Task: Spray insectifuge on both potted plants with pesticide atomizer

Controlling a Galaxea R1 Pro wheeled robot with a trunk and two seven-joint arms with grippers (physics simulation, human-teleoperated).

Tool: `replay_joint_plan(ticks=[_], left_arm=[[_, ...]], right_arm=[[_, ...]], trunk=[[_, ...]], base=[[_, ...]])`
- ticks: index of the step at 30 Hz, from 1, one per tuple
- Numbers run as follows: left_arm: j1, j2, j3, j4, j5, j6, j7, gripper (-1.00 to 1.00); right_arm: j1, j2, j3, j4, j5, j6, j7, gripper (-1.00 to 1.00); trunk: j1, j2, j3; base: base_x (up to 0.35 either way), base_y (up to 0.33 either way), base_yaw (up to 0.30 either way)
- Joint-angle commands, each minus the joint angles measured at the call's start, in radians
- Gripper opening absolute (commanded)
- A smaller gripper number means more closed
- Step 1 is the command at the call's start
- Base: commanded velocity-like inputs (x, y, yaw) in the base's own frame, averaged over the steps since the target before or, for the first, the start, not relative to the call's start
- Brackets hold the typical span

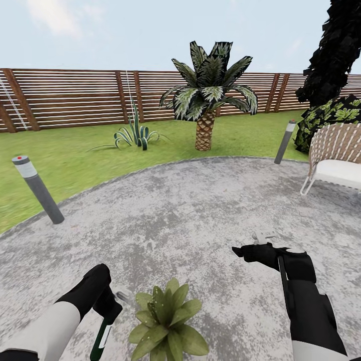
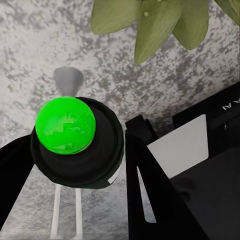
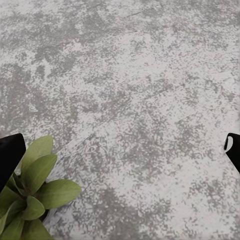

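Right now the pesticide atomizer (image 1: 104, 335) sits clamped in the left gripper (image 1: 111, 307) low at the robot's left, dark green body w/ a white label hanging down from the black fingers; in the left wrist view its round top (image 2: 65, 124) glows bright green inside a black collar, a small grey nozzle (image 2: 67, 80) poking toward the paving, gripper fingers (image 2: 155, 190) pressed against its side. Just beside it, toward the centre, one potted plant (image 1: 168, 321) spreads broad pointed green leaves on the grey paving (image 1: 175, 210) — pot hidden under the foliage; the same leaves show in the left wrist view (image 2: 150, 22) and at the edge of the right wrist view (image 3: 30, 200). The right gripper (image 1: 264, 240) hangs over bare paving, well apart from the plant, spread wide w/ nothing between its fingertips (image 3: 10, 155). Farther out: two grey bollards (image 1: 37, 188) at the lawn's edge, a striped agave (image 1: 133, 135), a palm (image 1: 208, 93), a white wicker chair (image 1: 336, 158) — all backed by a brown slat fence (image 1: 75, 98).
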Motion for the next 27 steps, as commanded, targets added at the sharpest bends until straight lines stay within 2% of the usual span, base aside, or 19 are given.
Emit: replay_joint_plan(ticks=[1, 8, 14, 27], left_arm=[[-0.002, 0.001, -0.003, -0.002, -0.008, 0.003, -0.009, -1.00], [-0.012, 0.006, 0.001, -0.009, -0.009, 0.006, -0.006, -1.00], [-0.036, -0.001, 0.004, -0.014, -0.008, 0.009, 0.065, -1.00], [-0.052, -0.002, 0.003, -0.016, -0.007, 0.020, 0.080, -1.00]], right_arm=[[-0.001, 0.001, -0.002, -0.001, 0.010, 0.002, 0.010, 1.00], [-0.001, 0.001, -0.002, -0.001, 0.010, 0.002, 0.010, 1.00], [-0.001, 0.001, -0.002, -0.001, 0.010, 0.002, 0.010, 1.00], [-0.001, 0.001, -0.003, -0.001, 0.008, 0.002, 0.010, 1.00]], trunk=[[0.000, 0.000, -0.001], [0.000, 0.000, -0.001], [0.000, 0.000, -0.001], [0.000, 0.000, -0.012]], base=[[0.000, 0.000, 0.000], [0.000, 0.000, 0.000], [0.000, 0.000, 0.000], [0.000, 0.000, 0.000]])
